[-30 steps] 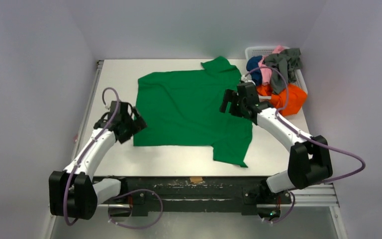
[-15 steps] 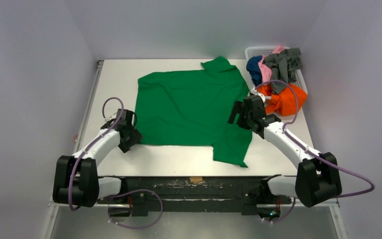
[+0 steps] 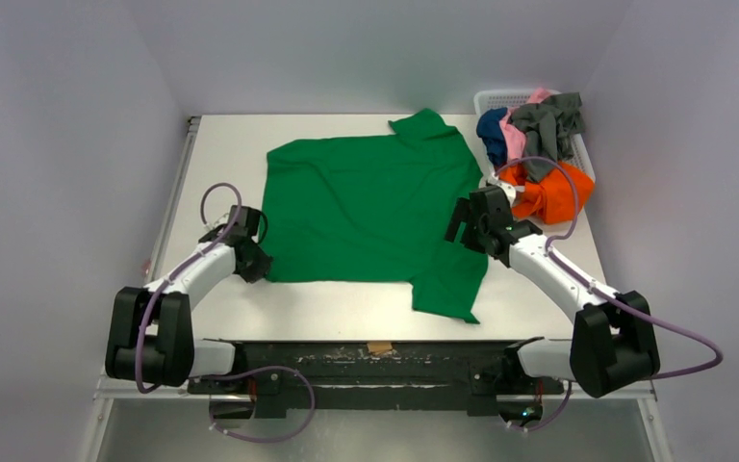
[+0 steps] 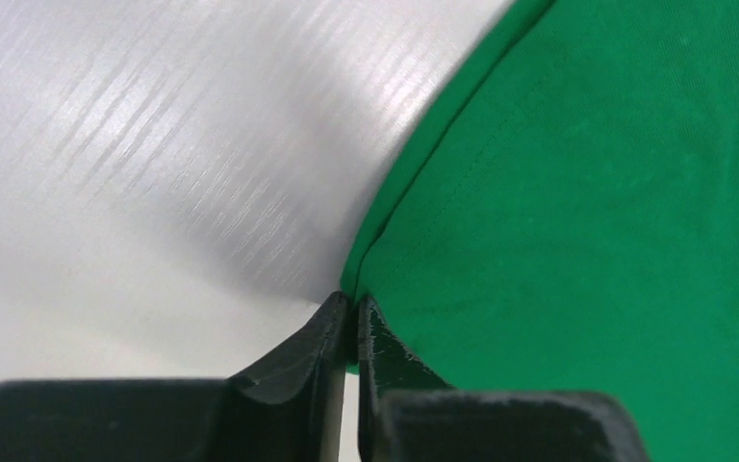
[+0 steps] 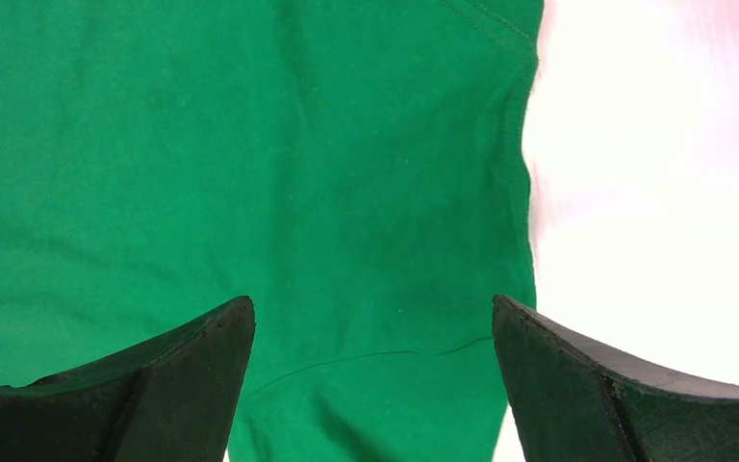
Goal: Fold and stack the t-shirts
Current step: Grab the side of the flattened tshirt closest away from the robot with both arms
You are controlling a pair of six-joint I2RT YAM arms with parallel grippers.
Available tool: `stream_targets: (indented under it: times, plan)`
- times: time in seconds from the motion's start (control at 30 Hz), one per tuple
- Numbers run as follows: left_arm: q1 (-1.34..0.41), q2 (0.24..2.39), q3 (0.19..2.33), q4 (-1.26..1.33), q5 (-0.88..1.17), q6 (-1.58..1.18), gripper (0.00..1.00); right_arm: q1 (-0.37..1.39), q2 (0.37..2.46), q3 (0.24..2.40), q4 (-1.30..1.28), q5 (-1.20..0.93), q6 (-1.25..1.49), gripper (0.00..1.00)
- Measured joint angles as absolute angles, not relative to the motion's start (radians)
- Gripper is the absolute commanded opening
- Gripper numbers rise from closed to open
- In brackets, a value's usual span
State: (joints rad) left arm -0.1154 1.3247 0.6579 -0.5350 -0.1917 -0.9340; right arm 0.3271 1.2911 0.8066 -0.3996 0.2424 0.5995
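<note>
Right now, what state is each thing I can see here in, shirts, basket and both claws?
green t-shirt: spread flat on the table, unfolded.
left gripper: shut on the green t-shirt's near left corner.
right gripper: open, low over the green t-shirt's right edge.
orange t-shirt, grey t-shirt, pink t-shirt, navy t-shirt: crumpled, heaped at the basket.
basket: upright, overflowing.

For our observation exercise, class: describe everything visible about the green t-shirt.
The green t-shirt is bright, soft-looking knit cloth with stitched seams, spread flat and sideways on the table, one short sleeve pointing far, the other near. The left pincer is closed on its near-left hem corner; the right pincer is open over it by the near sleeve.
</note>
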Motion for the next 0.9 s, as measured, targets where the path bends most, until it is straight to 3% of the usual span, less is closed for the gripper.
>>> stream_targets:
  times: [0.33,0.5,0.67,0.87,0.9]
  plan:
    - [-0.128,1.237,0.630,-0.513,-0.161,-0.918,0.00,0.343,1.176,0.779,-0.541,0.278,0.626,0.81]
    - [-0.128,1.110,0.585,-0.511,-0.173,-0.900,0.00,0.491,1.093,0.711,-0.671,0.268,0.680,0.78]
    - [-0.127,1.066,0.543,-0.513,-0.179,-0.897,0.00,0.621,1.148,0.643,-0.760,0.242,0.741,0.72]
    - [-0.126,1.063,0.538,-0.515,-0.187,-0.896,0.00,0.630,1.244,0.628,-0.749,0.233,0.755,0.58]
    - [-0.126,1.063,0.538,-0.515,-0.188,-0.896,0.00,0.631,1.258,0.630,-0.737,0.224,0.757,0.52]
